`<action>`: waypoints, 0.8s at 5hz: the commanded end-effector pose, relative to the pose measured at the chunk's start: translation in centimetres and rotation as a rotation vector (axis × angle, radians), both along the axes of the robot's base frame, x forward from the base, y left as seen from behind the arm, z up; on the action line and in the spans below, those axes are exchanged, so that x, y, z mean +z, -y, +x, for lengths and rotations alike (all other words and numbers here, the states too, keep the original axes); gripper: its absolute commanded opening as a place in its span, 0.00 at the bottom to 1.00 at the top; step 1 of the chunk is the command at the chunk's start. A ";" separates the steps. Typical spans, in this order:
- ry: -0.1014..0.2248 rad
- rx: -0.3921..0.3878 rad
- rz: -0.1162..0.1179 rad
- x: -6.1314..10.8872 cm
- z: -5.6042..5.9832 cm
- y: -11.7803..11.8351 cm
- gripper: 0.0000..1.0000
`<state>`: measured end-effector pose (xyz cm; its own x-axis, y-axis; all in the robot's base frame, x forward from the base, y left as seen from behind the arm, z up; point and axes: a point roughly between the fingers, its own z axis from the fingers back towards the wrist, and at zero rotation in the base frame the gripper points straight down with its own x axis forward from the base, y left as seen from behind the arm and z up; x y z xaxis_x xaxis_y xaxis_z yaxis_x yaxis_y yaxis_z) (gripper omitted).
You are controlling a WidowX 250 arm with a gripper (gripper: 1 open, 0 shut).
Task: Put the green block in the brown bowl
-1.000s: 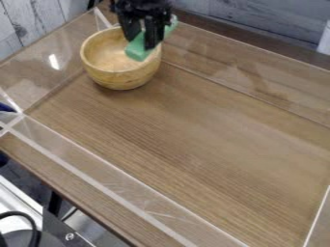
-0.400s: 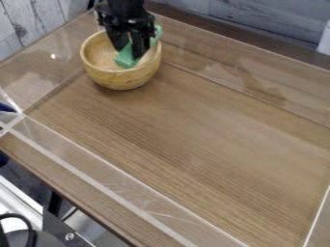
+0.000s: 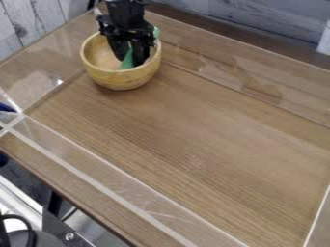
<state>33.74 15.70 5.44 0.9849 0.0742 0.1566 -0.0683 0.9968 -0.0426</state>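
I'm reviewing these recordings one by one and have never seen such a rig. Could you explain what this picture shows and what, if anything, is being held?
There is one view, from a fixed-looking camera that looks down at a wooden tabletop. The machine is a robot arm; its dark end effector reaches in at the top of the picture. Below it sits a round, light wooden bowl with thick walls. A green block is inside the bowl's opening, right at the end effector's fingers, which partly hide it. Whether they still grip it or have let go, I cannot tell. Black cables and a metallic fitting show at the lower left edge.
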 end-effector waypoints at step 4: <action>0.025 0.012 0.073 1.1 2.3 -2.1 0.00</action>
